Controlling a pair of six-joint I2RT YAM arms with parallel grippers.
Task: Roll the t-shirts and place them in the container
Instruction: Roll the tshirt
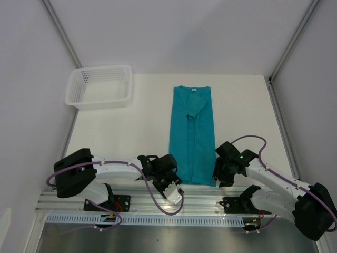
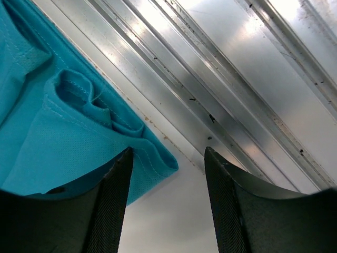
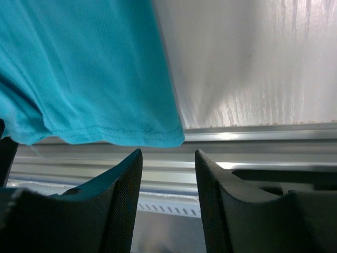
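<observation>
Frame centre: teal cloth t-shirt (image 1: 192, 137) folded lengthwise. left gripper (image 2: 168, 154) released beside lower-left hem corner; right gripper (image 3: 168, 154) released beside lower-right.

T-shirt (image 1: 192, 134): plain teal throughout, no print, a fine pinhole weave visible at close range, with a small white label (image 1: 194, 90) at the collar. Basket (image 1: 100, 87): white, open mesh pattern; counter (image 1: 131, 132): plain off-white; rail (image 1: 205, 199): bare silver metal with lengthwise grooves. Arms (image 1: 118, 168): white links with black joints and purple cables (image 1: 251, 138); fingers (image 2: 113, 211): black, with a fine cross-hatched texture on the inner faces.
</observation>
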